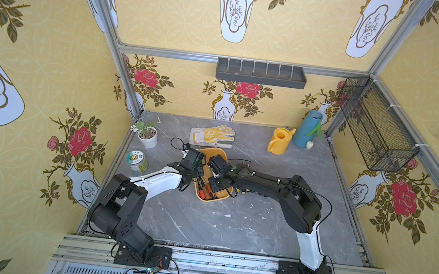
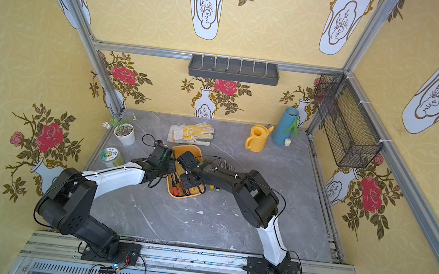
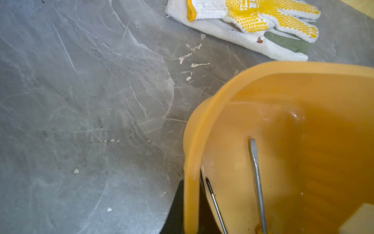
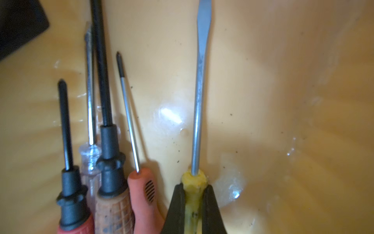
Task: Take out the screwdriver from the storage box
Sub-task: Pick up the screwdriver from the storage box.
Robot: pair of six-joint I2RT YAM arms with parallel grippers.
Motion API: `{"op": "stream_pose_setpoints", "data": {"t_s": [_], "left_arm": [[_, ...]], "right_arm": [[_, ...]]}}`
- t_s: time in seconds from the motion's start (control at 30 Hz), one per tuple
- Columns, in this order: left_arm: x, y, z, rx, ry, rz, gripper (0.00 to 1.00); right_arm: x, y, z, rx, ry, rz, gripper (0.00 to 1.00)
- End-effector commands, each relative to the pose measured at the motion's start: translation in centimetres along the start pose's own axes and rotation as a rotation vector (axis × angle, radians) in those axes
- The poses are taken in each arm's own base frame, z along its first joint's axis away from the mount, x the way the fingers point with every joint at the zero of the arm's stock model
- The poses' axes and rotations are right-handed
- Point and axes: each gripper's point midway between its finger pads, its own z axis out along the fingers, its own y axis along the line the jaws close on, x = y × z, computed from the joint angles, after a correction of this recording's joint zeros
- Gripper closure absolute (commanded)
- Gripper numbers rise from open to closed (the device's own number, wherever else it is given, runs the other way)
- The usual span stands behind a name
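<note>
Your right gripper (image 4: 193, 190) pinches the yellow-handled, flat-bladed screwdriver (image 4: 199, 91) in the box (image 4: 283, 101); left gripper (image 3: 191, 206) clamps its wall.

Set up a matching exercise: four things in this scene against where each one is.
Things:
1. glove
2. watering can
3. yellow screwdriver
4. jar

Places:
A. between the right fingers, inside the box
B. by the white pot
C. flat, behind the box
D. next to the blue vase

Pairs: 1-C, 2-D, 3-A, 4-B
</note>
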Motion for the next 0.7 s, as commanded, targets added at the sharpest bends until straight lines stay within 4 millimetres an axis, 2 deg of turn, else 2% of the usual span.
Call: {"op": "stream_pose_setpoints", "data": {"t_s": [0.0,0.37,0.67], "left_arm": [[-0.8,-0.5,-0.2,0.013,-0.017,0.012,1.00],[-2.4,-0.4,-1.3,-0.078,0.025,0.127,1.00],[-2.1,0.2,-1.0,-0.168,0.119,0.215,1.00]], "right_arm": [[-0.1,-0.5,-0.4,-0.010,-0.012,0.053,1.00],[-1.0,-1.6,-1.6,-0.080,-0.070,0.159,1.00],[-1.2,-1.4,-1.4,-0.142,-0.071,0.196,1.00]]}}
